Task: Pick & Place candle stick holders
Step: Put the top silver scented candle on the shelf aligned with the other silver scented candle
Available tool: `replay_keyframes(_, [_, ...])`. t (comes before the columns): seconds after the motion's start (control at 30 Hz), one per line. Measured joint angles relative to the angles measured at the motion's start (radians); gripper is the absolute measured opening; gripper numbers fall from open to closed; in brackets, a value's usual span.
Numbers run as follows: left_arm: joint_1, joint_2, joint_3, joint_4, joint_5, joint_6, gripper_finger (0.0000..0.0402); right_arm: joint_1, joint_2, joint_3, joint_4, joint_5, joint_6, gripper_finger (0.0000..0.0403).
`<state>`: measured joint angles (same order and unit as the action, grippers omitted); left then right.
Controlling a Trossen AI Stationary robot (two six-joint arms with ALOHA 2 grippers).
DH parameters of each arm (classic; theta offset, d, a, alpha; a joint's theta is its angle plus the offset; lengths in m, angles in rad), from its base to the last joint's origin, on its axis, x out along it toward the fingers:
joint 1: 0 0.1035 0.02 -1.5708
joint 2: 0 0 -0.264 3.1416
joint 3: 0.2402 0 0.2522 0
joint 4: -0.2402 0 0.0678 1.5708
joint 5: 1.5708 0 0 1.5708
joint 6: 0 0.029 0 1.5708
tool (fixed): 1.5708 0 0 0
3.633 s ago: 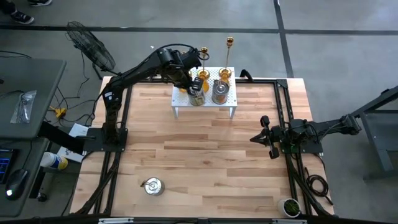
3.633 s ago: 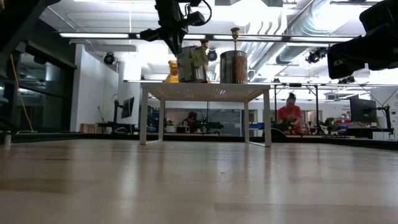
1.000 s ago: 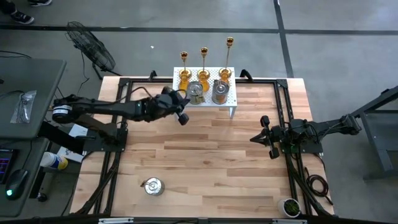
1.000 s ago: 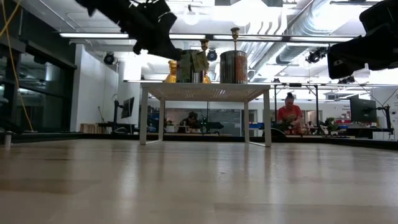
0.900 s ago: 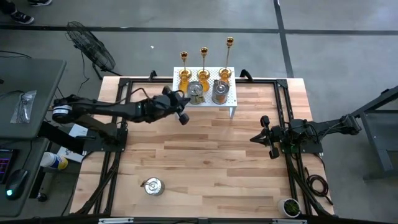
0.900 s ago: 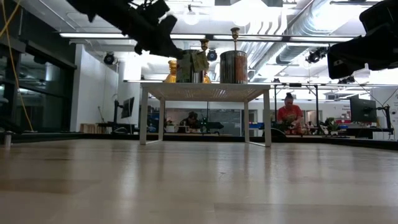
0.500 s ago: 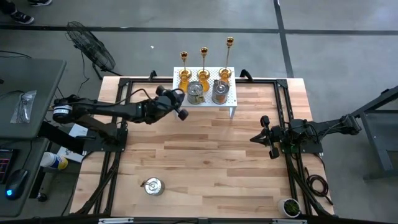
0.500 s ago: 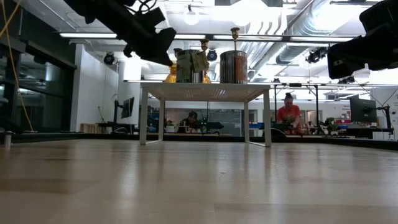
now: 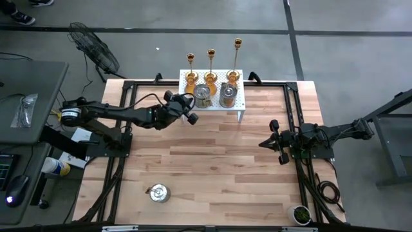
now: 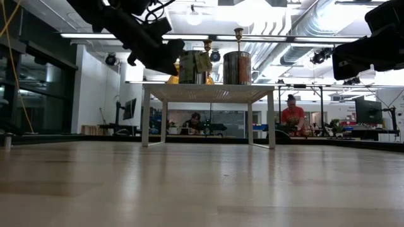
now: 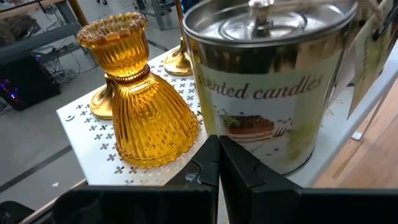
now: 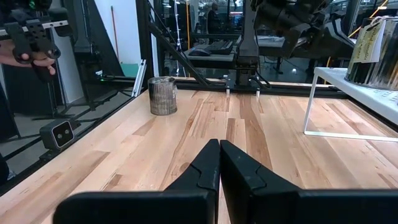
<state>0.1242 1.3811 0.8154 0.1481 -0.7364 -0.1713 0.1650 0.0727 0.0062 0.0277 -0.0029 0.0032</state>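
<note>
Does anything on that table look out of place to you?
One silvery pot stands alone near the table's front edge, far from the white rack at the back where the other holders sit together. Nothing looks tipped, spilled or broken.

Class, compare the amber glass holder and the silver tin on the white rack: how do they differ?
The amber glass holder is ribbed, translucent orange and pinches to a narrow waist; the silver tin is a smooth, opaque, straight-sided cylinder. The tin is wider and taller and carries a lid, a printed label and a tag; the holder is open-topped with a scalloped rim. Both stand upright on the white rack.
</note>
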Motion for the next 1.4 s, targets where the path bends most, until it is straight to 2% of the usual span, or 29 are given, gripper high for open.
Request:
replay_keyframes(0.57, [0.000, 0.064, 0.008, 0.087, 0.054, -0.001, 0.0000, 0.000, 0.001, 0.000, 0.002, 0.000, 0.000, 0.0003])
replay_keyframes(1.4, [0.000, 0.084, 0.039, 0.082, 0.103, 0.001, 0.0000, 0.000, 0.001, 0.000, 0.004, 0.000, 0.000, 0.0003])
